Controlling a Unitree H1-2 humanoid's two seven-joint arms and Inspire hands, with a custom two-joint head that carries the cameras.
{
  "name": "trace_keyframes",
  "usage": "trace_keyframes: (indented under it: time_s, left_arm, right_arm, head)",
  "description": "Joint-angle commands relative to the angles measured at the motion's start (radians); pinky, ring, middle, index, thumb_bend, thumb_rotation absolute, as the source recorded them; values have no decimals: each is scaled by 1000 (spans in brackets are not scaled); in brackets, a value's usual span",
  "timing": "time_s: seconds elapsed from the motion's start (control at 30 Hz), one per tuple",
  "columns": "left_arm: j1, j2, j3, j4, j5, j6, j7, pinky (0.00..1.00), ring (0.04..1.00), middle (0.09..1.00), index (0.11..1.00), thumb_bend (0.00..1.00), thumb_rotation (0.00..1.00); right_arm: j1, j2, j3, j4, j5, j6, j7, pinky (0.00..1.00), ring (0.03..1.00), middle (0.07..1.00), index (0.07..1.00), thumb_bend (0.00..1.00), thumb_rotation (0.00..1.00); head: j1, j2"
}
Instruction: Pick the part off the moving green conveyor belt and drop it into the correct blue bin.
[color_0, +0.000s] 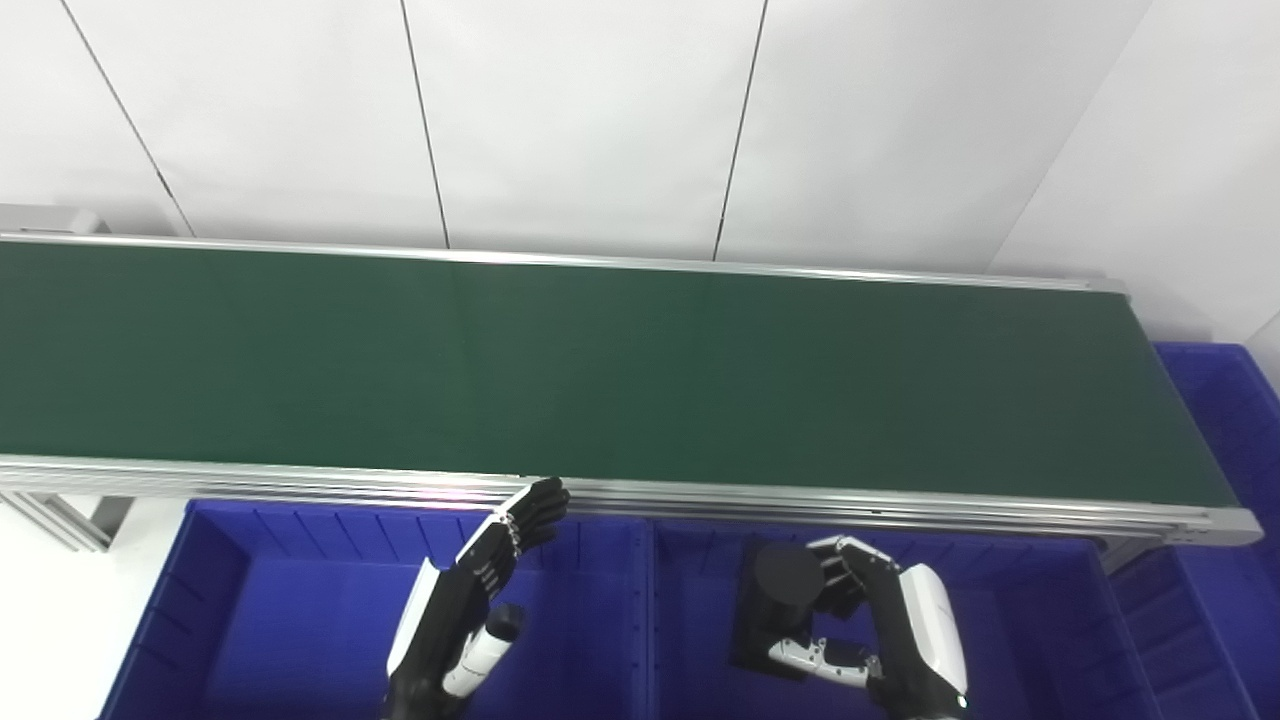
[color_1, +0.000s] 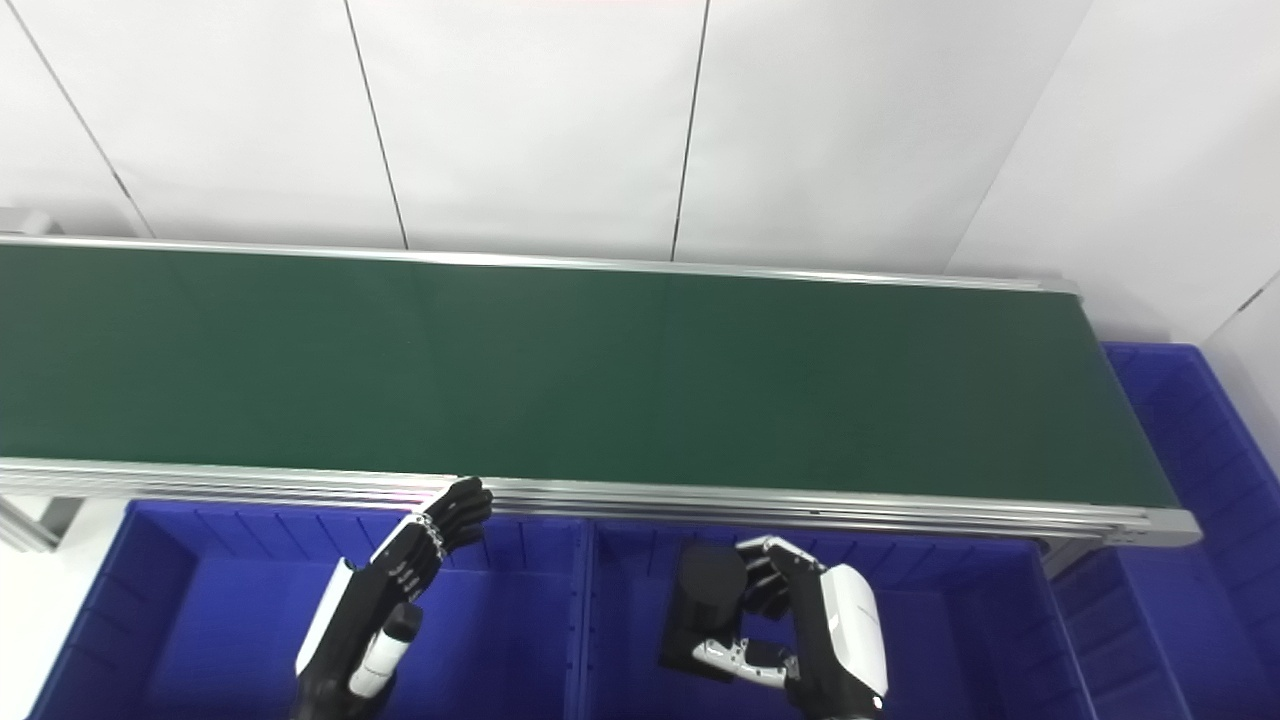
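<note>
Hands come first, two of them over two blue bins. One left hand (color_0: 470, 600) hangs above the left bin (color_0: 250, 600) with fingers straight and apart, holding nothing. One right hand (color_0: 880, 625) grips the single black part (color_0: 780, 600) above the right bin (color_0: 1020, 620), fingers curled round it. Beyond runs one green conveyor belt (color_0: 600, 370); a third bin (color_0: 1230, 420) sits at its far right end.

Black-fingered hands (color_0: 470, 610); white shells.
</note>
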Motion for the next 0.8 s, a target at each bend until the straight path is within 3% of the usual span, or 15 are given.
trace_keyframes:
  time_s: [0.0,0.07,0.17,0.23,0.3,0.33,0.37,0.4,0.47,0.57,0.63,0.67,0.77]
  left_arm:
    - [-6,-7,4,-32,3,-29,-17,826,850,853,851,674,923]
    - [-3,-6,8,-35,6,-29,-22,830,854,858,855,677,929]
    - [1,-8,15,-38,-4,-29,-35,837,861,864,859,684,921]
    - [4,-11,18,-39,-3,-29,-38,838,861,862,857,677,922]
    - [9,-13,21,-42,-3,-29,-43,841,863,862,858,687,923]
    - [11,-13,22,-44,-3,-29,-45,841,862,862,859,689,924]
    - [12,-14,23,-44,-3,-29,-46,841,862,862,858,682,925]
    - [12,-15,24,-43,-4,-29,-47,840,860,860,856,674,923]
    - [11,-17,26,-41,-4,-29,-48,843,863,861,855,677,922]
    - [15,-17,31,-44,-15,-29,-59,844,864,862,855,674,915]
    - [17,-19,37,-45,-21,-29,-68,844,863,861,854,673,909]
    - [17,-20,41,-45,-21,-29,-71,846,864,861,853,670,905]
    - [18,-20,50,-45,-16,-29,-77,844,862,859,853,673,902]
  right_arm:
    - [-28,4,-8,16,-23,15,-29,286,361,481,492,521,0]
    - [-40,7,-10,51,-37,21,-45,308,390,452,524,516,0]
    - [-57,6,1,85,-80,51,-56,288,382,478,499,520,0]
    - [-58,7,6,87,-94,64,-57,337,435,453,537,515,0]
    - [-52,5,14,68,-108,79,-47,439,549,479,515,520,0]
    - [-47,3,18,60,-110,80,-43,483,599,602,506,515,58]
    - [-43,0,20,54,-103,69,-41,550,671,702,645,591,49]
    - [-38,-2,20,51,-88,45,-44,621,749,796,753,658,100]
    - [-26,-4,20,46,-56,-17,-67,737,884,946,914,792,353]
    - [-11,-3,24,47,-57,-142,-169,776,935,989,981,840,476]
    - [-7,11,20,50,-41,-243,-237,868,983,998,996,853,532]
    - [-3,17,18,40,-39,-270,-257,936,995,1000,999,859,579]
    - [14,31,18,0,-38,-308,-277,964,998,1000,1000,879,652]
  head:
    - [0,0]
    - [-4,1]
    - [-10,0]
    - [-11,2]
    - [-13,1]
    - [-13,2]
    - [-13,2]
    - [-15,1]
    - [-17,3]
    - [-15,5]
    - [-14,6]
    - [-14,6]
    - [-11,4]
